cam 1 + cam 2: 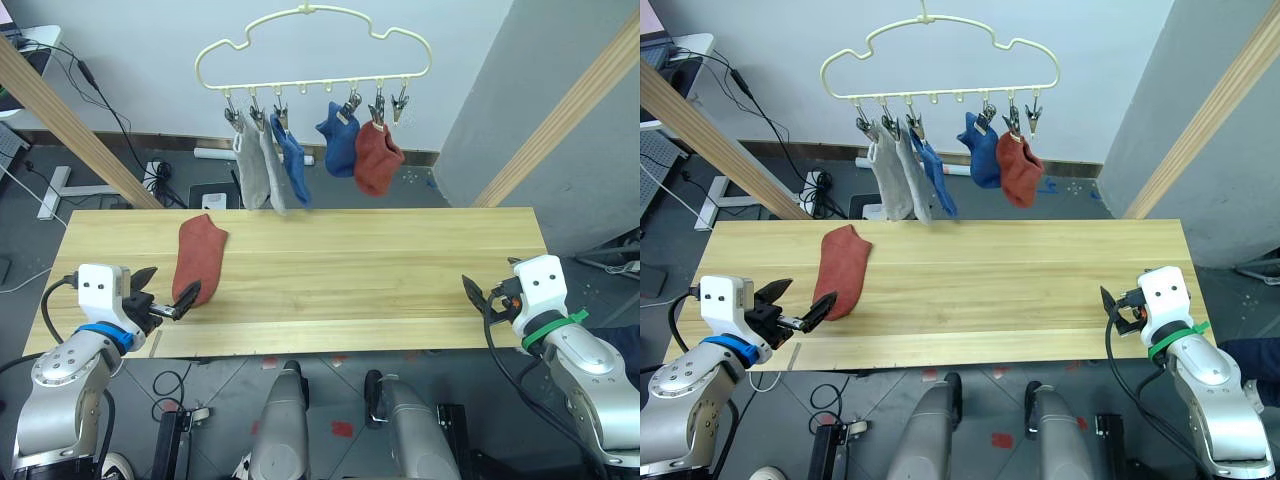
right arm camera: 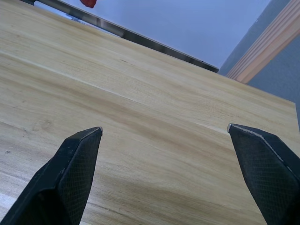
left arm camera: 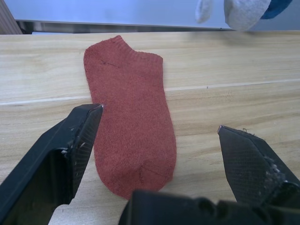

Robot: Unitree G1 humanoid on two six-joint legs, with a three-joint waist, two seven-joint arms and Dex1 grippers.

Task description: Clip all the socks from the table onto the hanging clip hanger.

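Rust-red knit: one sock (image 1: 197, 257) lies flat on the left part of the light wooden surface (image 1: 380, 280), toe end toward the near edge, the last item not yet hung.

Pale-yellow wire: the clip hanger (image 1: 312, 52) hangs above and behind the far edge. It carries two light grey socks (image 1: 256, 170), two blue socks (image 1: 338, 140) and one rust-red sock (image 1: 378, 160). The rightmost clip (image 1: 400, 103) appears empty.

Left gripper (image 1: 165, 297): jaws spread wide and holding nothing, poised at the toe end of the lying sock, one finger to each side of it in the left wrist view.

Right gripper (image 1: 476, 298): jaws wide open and empty, over bare planks near the right end, well apart from the sock.

Risks, as judgement: the jaws could pinch only the top layer of fabric or skid on the planks, dragging the sock toward the near edge. A grasp at the toe may leave the cuff drooping, awkward to feed into the clip.

Not resolved: whether the free clip stands open or closed, and how firmly the hung socks are bitten.
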